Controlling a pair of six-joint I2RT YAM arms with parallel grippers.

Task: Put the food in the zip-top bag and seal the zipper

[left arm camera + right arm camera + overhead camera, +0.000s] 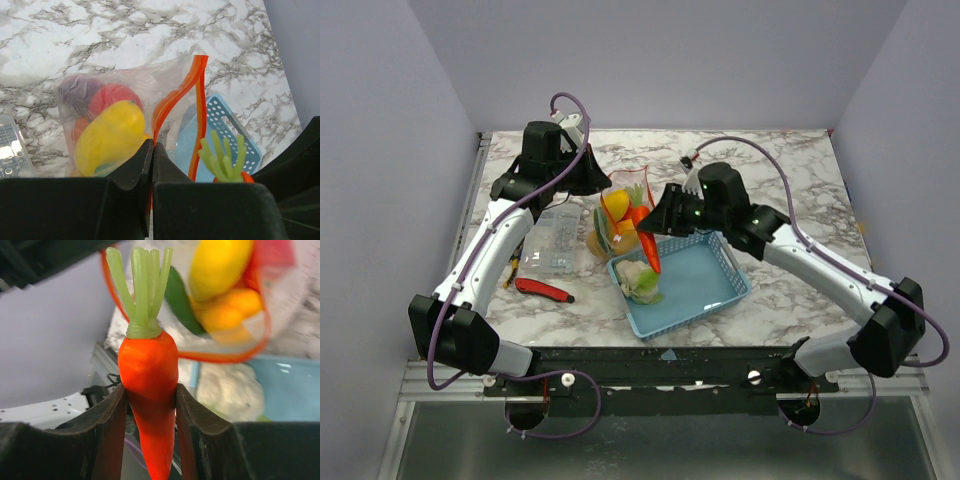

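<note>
The zip-top bag [617,222] hangs open between the arms, with yellow [111,136], red [114,95] and purple [77,92] food inside. My left gripper [153,148] is shut on the bag's red-orange zipper [198,95] and holds the mouth up. My right gripper [150,395] is shut on an orange carrot [148,370] with green leaves, held leaves-first just before the bag's mouth [220,357]. The carrot also shows in the top view [648,250] and in the left wrist view [222,160]. A white cauliflower [639,279] lies in the blue basket [705,285].
A clear rigid box [552,240] sits left of the bag. A red-and-black handled tool [544,290] lies near the left front. The blue basket stands under the right gripper. The marble table [790,180] ends at purple walls.
</note>
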